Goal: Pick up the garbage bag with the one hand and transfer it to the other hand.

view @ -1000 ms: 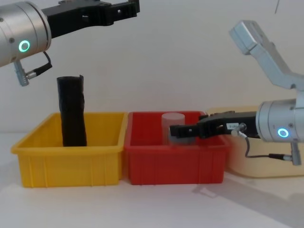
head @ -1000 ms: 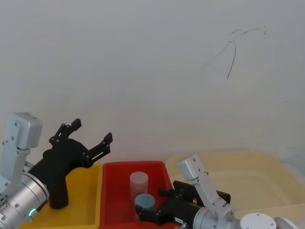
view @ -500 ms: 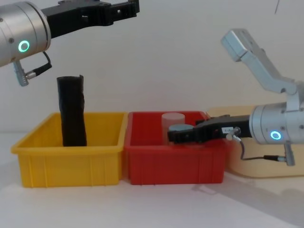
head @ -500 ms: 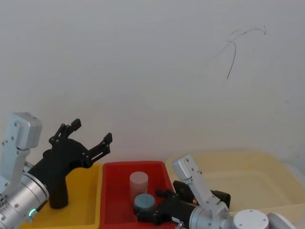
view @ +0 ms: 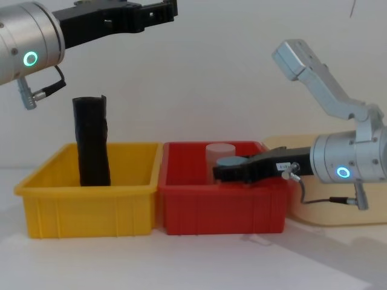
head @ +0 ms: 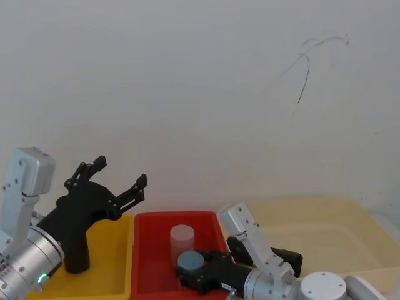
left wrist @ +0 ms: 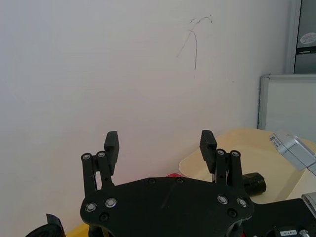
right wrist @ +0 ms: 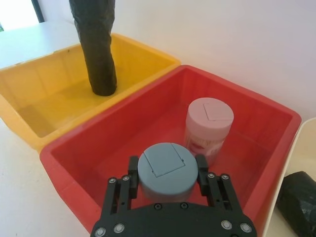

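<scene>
While the right gripper (right wrist: 165,174) clamps a grey-capped jar (right wrist: 167,169), the left gripper (head: 119,180) hangs spread wide, holding nothing.
Just beyond the right gripper's fingertips, a pink-capped jar (right wrist: 208,128) stands in the red bin (right wrist: 269,148); farther off, below the left gripper, the garbage bag (view: 92,141) stands upright in the yellow bin (view: 91,205).

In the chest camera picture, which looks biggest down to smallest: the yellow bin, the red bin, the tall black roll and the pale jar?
1. Yellow bin and red bin: look alike, cannot rank them.
2. Tall black roll.
3. Pale jar, partly hidden behind the right gripper.
</scene>
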